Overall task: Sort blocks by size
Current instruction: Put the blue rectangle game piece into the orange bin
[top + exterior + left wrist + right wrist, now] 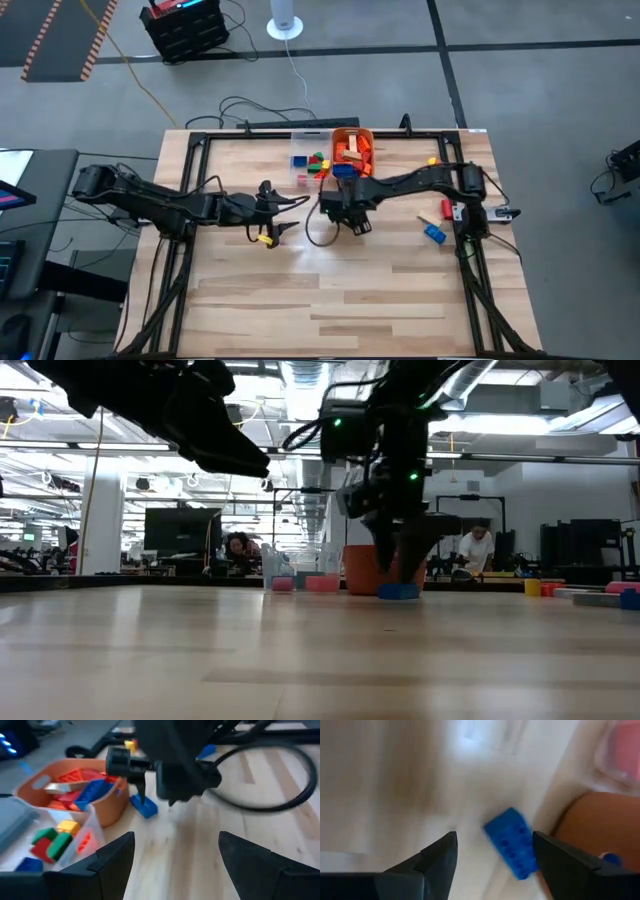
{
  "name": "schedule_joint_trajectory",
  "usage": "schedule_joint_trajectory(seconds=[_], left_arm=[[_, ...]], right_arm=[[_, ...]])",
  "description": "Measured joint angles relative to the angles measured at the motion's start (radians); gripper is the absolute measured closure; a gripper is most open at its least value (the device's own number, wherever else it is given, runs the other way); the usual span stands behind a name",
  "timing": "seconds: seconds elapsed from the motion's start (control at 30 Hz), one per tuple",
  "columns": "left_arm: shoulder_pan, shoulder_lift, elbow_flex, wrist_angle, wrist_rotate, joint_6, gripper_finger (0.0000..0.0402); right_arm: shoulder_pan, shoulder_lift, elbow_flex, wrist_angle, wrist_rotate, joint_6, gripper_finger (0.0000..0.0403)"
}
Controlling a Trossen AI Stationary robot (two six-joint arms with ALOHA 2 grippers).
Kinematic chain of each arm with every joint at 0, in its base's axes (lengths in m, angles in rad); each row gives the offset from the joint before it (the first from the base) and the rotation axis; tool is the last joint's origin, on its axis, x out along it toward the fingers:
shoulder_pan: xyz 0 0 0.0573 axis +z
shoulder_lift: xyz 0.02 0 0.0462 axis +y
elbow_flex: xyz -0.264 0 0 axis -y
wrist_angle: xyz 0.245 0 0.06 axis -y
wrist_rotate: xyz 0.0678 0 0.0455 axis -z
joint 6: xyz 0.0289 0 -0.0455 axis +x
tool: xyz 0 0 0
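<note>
A blue studded block (511, 842) lies flat on the table just in front of the orange tub (352, 148). It also shows in the left wrist view (144, 806) and the low view (398, 592). My right gripper (495, 850) is open and points down just above it, one finger on either side. My left gripper (175, 855) is open and empty at mid-table, left of the right gripper (345, 205). The orange tub holds red, orange and blue blocks (85, 787). The clear tub (308, 160) beside it holds green, red, yellow and blue blocks (52, 840).
Loose blocks lie on the table's right part: a yellow one (432, 160), a red one (445, 207) and a blue one (433, 233). A black cable (315, 235) loops in the air between the grippers. Bare wood lies toward the near edge (330, 310).
</note>
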Motion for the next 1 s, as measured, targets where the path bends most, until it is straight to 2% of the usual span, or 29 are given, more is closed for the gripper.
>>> schedule_joint_trajectory(seconds=[0.3,0.53,0.77,0.87,1.0], left_arm=[[-0.086,-0.06,-0.07,0.036,-0.271,0.068,0.0121],[-0.086,-0.116,-0.074,-0.011,-0.282,0.066,0.0121],[-0.086,-0.177,-0.074,-0.062,-0.282,0.049,0.0121],[-0.086,-0.2,-0.074,-0.076,-0.283,0.042,0.0121],[-0.086,-0.224,-0.074,-0.093,-0.283,0.037,0.0121]], right_arm=[[-0.082,0.051,0.045,-0.035,-0.056,-0.119,0.0113],[-0.13,0.051,0.015,-0.028,-0.082,-0.168,0.0114],[-0.12,0.069,0.013,-0.016,-0.084,-0.19,0.0132],[-0.107,0.069,0.013,-0.014,-0.067,-0.205,0.0152],[-0.095,0.092,0.014,-0.018,-0.068,-0.211,0.0199]])
